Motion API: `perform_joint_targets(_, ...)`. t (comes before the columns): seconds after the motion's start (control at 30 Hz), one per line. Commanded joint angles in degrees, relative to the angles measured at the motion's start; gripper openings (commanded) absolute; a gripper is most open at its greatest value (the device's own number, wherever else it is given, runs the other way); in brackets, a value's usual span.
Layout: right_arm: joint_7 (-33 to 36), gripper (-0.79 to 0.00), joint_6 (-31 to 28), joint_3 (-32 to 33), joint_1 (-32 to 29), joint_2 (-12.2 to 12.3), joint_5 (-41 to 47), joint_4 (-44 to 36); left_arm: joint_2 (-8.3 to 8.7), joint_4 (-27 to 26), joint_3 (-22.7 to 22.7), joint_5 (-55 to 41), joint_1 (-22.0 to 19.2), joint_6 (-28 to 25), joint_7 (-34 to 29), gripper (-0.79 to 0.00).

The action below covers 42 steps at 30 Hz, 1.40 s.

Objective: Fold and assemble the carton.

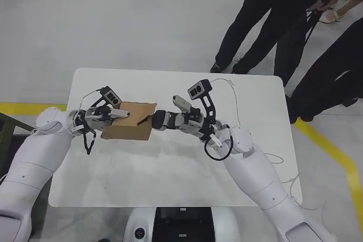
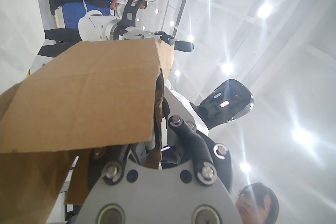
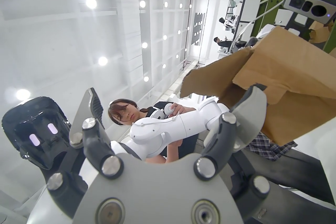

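The left gripper (image 1: 112, 114) is closed on the left edge of the carton (image 1: 130, 120). In the left wrist view the cardboard goes down between its fingers, and one side of the gripper is hidden behind it. The right gripper (image 3: 173, 92) stands wide apart: one finger (image 3: 252, 104) touches a hanging flap of the carton (image 3: 283, 83) and the other finger (image 3: 90, 104) is free in the air. In the top view this gripper (image 1: 152, 119) is at the right edge of the carton. The carton is plain brown corrugated cardboard, only partly folded. It has a smooth panel with fold lines (image 2: 86, 96), loose flaps below it, and a ragged, torn-looking edge at one corner. It hangs between the two grippers, above the left middle part of the white table (image 1: 169, 175), nearer to the far side.
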Motion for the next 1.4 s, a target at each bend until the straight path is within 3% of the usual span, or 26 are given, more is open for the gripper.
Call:
perform_joint_targets(0.0, 0.66, 0.000, 0.56, -0.26, 0.33, -0.14, 0.77, 0.38, 0.07, -0.06, -0.02, -0.01, 0.05, 0.00, 0.00, -0.785)
perform_joint_targets(1.1, 2.12, 0.000, -3.37, -2.21, -1.01, -1.67, -0.74, 0.27, 0.94, -1.53, 0.46, -1.18, 1.13, -0.79, 0.00, -0.785)
perform_joint_targets(1.37, 3.78, 0.000, -7.86, -0.71, -1.08, -1.47, -4.26, 0.52, 0.94, -1.01, 0.94, -0.66, 0.81, -0.21, 0.00, -0.785)
